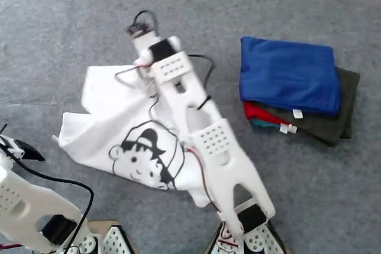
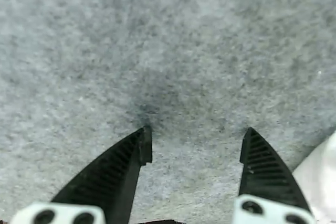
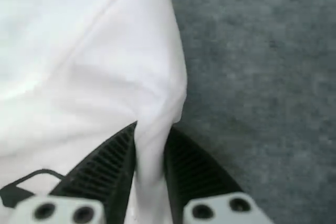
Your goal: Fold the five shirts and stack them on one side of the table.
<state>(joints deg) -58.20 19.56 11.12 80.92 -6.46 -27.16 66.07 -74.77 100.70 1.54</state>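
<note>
Table (image 1: 309, 194): covered in grey, felt-like cloth with a fuzzy, mottled nap.

Stack (image 1: 297, 96), far right of table: four folded shirts.
- Blue shirt (image 1: 289, 74) on top, a smooth, soft-cornered rectangle.
- Olive shirt (image 1: 339, 117) below it, sticking out to the right and on the near side.
- Red shirt (image 1: 255, 111) and teal shirt (image 1: 259, 123) show as thin edges at the stack's near-left corner.
- Two small white tags (image 1: 297, 113) hang at the near edge.

White shirt (image 1: 113, 129): left of centre, well apart from the stack. It lies loose and rumpled, partly doubled over, with an irregular outline. Thin, smooth fabric. The print (image 1: 146, 156), a black-line cartoon face in a cap, faces up on the near half.

Right gripper (image 3: 152, 129): black ribbed fingers closed on a raised fold of the white shirt, cloth pinched between them. The white, perforated right arm (image 1: 208, 135) runs from the near edge across the shirt to its far edge.

Left gripper (image 2: 197, 132): fingers spread wide with nothing between them, low over bare grey cloth at the near left. A corner of the white shirt lies just beside it.
</note>
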